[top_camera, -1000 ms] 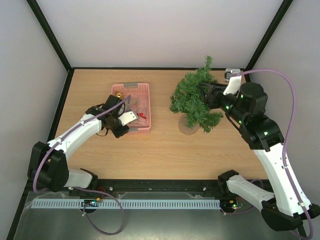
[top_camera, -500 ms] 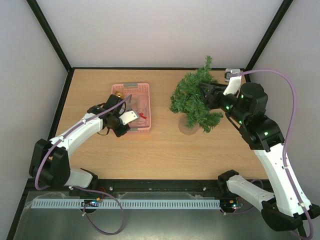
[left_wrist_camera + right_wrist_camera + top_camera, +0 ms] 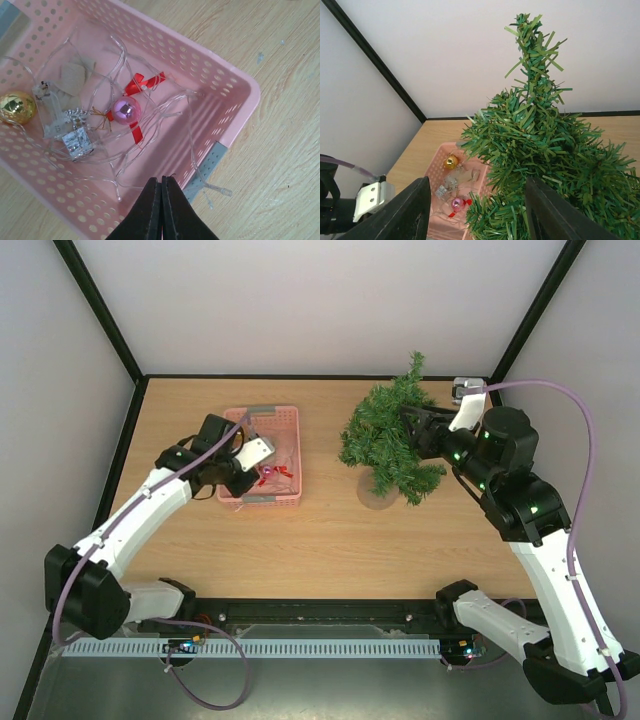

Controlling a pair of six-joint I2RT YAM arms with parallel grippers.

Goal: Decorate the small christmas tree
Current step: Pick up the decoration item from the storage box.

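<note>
The small christmas tree stands on its round pale base at the right of the table, and it fills the right wrist view. My right gripper is open, its jaws wide apart on either side of the tree's branches. The pink basket holds a pink ball, a red ribbon, a gold ball, a silver gift box and a clear string of lights. My left gripper is shut above the basket's near rim, with nothing seen between its jaws.
A small grey and white camera is mounted on my right arm's wrist. One end of the light string hangs over the basket's rim by a grey tape patch. Black frame posts and white walls bound the table.
My left arm has swung its elbow out to the left, and its gripper has shifted back over the basket's near part. The right arm and the tree have not moved.
</note>
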